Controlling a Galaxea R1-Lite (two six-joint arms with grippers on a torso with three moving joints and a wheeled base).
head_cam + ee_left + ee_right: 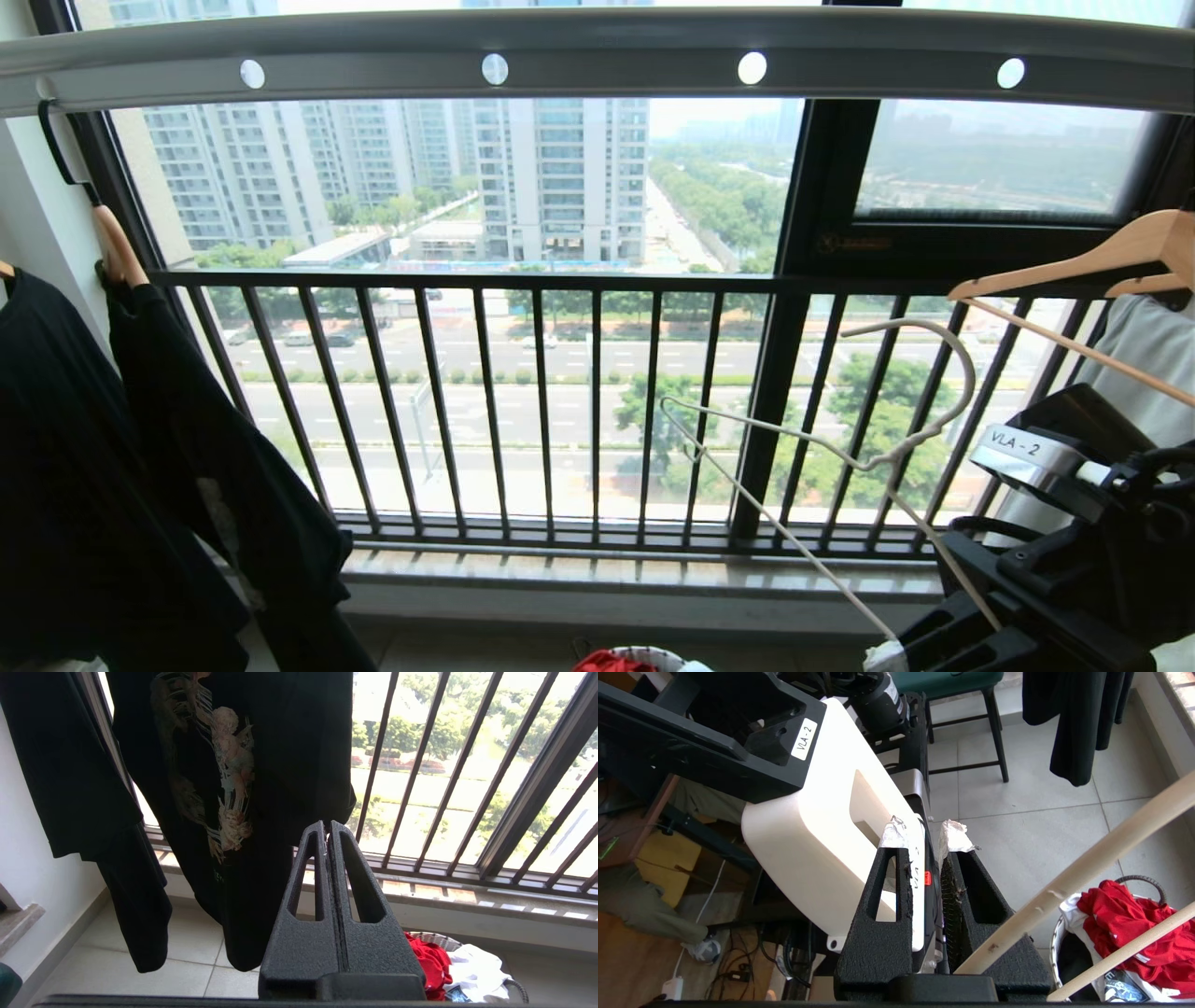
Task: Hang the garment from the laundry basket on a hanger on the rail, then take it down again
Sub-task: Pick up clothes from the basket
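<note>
- Laundry basket (pixel 653 656) cut off at the head view's 6 o'clock edge; the garment (pixel 1125 924) lies heaped inside.
- Right gripper (pixel 887 656), at 5 o'clock, jaws clamped on the hanger (pixel 822 439), hook uppermost, below the rail (pixel 597 56).
- Left gripper (pixel 327 833) jaws together, empty.

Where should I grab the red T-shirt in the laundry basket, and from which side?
Pinch a raised fold of the red T-shirt where it mounds above the rim of the laundry basket, coming straight down from above. It lies crumpled, partly over white cloth, so a top fold is probably the easiest part to lift free.
</note>
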